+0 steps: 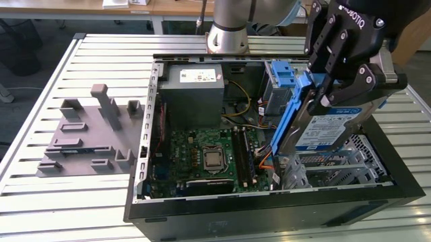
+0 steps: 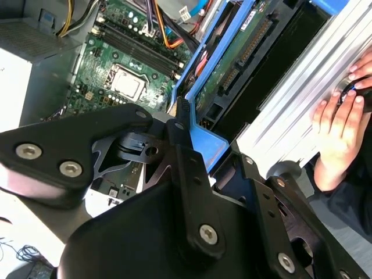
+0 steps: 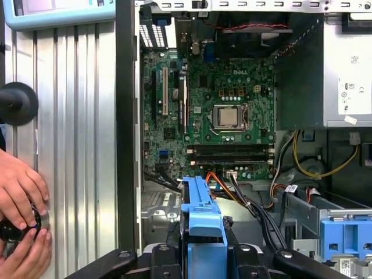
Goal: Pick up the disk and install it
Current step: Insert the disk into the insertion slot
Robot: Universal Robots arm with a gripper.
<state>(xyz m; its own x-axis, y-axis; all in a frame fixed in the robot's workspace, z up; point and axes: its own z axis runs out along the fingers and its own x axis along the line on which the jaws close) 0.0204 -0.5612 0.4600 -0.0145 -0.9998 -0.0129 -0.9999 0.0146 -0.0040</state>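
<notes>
Gripping one disk (image 1: 328, 130), one robot hand (image 1: 343, 93) over one computer case (image 1: 269, 213)

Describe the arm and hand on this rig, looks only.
Silver-grey cylindrical robot arm. Matte black two-finger hand: angular linkage bars, silver screw heads at the pivots, white lettering on its body.

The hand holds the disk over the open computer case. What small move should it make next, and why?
Probably a short lowering toward the metal drive cage. The hand holds the disk, which hangs tilted above the cage, not yet seated in it.
</notes>
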